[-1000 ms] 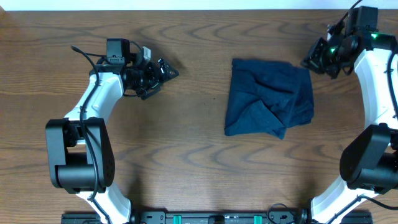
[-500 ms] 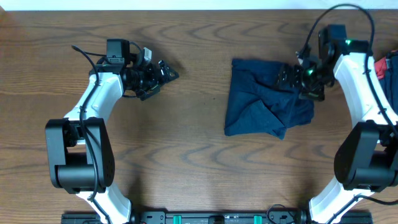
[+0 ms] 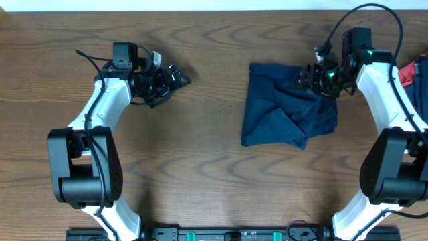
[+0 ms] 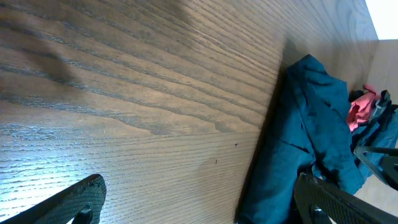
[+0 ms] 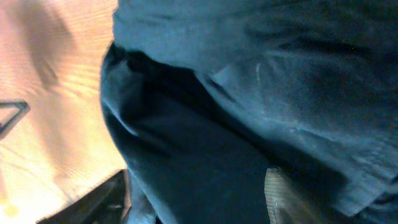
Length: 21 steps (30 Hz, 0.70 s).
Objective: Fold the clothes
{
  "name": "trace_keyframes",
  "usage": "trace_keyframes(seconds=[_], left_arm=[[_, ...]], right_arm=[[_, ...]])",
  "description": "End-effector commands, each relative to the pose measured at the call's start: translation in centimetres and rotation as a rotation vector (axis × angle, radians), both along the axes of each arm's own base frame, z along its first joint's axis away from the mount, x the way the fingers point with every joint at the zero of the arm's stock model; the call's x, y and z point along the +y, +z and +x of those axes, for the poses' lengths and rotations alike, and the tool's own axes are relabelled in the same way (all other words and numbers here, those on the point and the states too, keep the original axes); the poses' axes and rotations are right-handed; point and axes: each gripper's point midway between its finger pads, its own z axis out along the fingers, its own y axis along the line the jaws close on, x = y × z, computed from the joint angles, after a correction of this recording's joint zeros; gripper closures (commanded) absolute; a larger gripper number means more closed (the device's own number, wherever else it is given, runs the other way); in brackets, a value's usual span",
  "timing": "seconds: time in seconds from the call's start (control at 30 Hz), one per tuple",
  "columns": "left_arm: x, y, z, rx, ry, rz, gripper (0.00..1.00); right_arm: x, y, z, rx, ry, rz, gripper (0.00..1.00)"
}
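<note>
The clothes point(image 3: 287, 107) are a dark navy garment lying crumpled in a rough square, right of the table's middle. My right gripper point(image 3: 309, 77) hovers above its upper right part. In the right wrist view the navy fabric point(image 5: 249, 93) fills the picture and lies below the two fingers, which stand apart above it; one ribbed pad point(image 5: 283, 196) shows at the lower right. My left gripper point(image 3: 180, 75) hovers open over bare wood well to the left of the garment. In the left wrist view its fingers point(image 4: 74, 199) stand far apart with nothing between, and the garment point(image 4: 305, 124) lies ahead.
A red and pink cloth point(image 3: 414, 70) lies at the table's right edge, beside the right arm; the left wrist view shows this cloth point(image 4: 359, 109) beyond the garment. Bare wooden table point(image 3: 200, 147) lies between the two arms.
The right arm swung from the back right corner to above the garment's upper right part, and its jaws went from shut to part open. The left arm has stayed put.
</note>
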Motion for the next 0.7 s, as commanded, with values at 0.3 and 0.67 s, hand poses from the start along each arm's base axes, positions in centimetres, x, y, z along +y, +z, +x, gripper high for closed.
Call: trace_keyframes(seconds=[0.3,0.67], left_arm=[[0.0,1.3,0.2,-0.029,-0.013,-0.007,0.02],[0.1,1.3,0.2,-0.039,-0.022,0.000,0.02]], right_arm=[[-3.5,-1.0,-2.5,0.157,-0.128,-0.028,0.01],[-3.6,-1.0,-3.6,0.215,-0.153,0.020,0.01]])
